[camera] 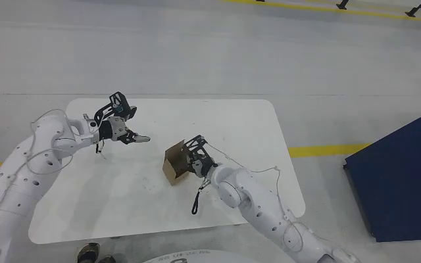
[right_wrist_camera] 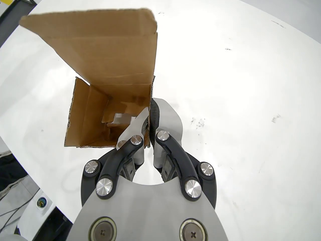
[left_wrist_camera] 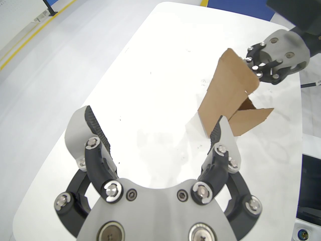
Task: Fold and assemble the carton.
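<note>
White, scuffed table (camera: pixel 250 125) stood on your grey floor (camera: pixel 197 46), blue panel (camera: pixel 395 177) at three o'clock; your right claw (right_wrist_camera: pixel 149 112) pinched the box (camera: pixel 174 166) wall, left claw (left_wrist_camera: pixel 154 114) gaped wide.

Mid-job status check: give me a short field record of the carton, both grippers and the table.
carton: brown cardboard carton, standing on the table, open at the top
flap: one tall flap raised above the opening
right gripper: shut on the carton's side wall, one finger inside, one outside
left gripper: open, holding nothing, apart from the carton
table: white rounded table
</note>
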Tool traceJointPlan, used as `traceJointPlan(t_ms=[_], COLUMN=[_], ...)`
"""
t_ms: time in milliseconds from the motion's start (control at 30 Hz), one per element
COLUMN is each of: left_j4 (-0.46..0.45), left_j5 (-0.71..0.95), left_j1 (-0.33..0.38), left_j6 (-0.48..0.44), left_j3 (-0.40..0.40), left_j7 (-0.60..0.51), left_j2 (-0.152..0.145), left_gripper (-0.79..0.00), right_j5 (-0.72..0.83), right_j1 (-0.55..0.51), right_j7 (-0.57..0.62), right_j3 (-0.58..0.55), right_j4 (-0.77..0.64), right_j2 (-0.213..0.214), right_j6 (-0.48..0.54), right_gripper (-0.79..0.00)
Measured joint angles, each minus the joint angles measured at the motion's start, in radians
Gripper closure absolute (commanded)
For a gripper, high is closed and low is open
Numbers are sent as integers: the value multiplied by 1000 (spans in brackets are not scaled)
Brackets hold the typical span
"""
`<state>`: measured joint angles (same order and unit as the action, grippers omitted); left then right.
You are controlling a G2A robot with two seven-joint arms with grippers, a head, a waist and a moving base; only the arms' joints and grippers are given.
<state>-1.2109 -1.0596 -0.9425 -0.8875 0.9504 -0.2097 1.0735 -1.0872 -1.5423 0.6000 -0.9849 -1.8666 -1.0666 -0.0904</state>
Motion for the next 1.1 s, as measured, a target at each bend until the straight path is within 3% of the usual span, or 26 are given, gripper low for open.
traceJointPlan(t_ms=[233, 467, 700, 867, 1100], left_j4=[0, 0, 0, 0, 0], left_j5=[0, 0, 0, 0, 0], left_j1=[0, 0, 0, 0, 0], left_j6=[0, 0, 0, 0, 0], left_j3=[0, 0, 0, 0, 0], left_j7=[0, 0, 0, 0, 0], left_j2=[0, 0, 0, 0, 0], left_gripper=[-785, -785, -785, -785, -785], right_j5=[-82, -110, -89, -5, 40], right_j1=[-50, -34, -41, -107, -177], right_j7=[-27, -27, -65, -119, -150], right_j3=[9, 24, 21, -48, -123], right_j4=[-33, -27, -47, -106, -163], right_j2=[2, -8, -16, -4, 9], right_j6=[0, -27, -31, 37, 111], right_gripper=[-145, -265, -262, -268, -89])
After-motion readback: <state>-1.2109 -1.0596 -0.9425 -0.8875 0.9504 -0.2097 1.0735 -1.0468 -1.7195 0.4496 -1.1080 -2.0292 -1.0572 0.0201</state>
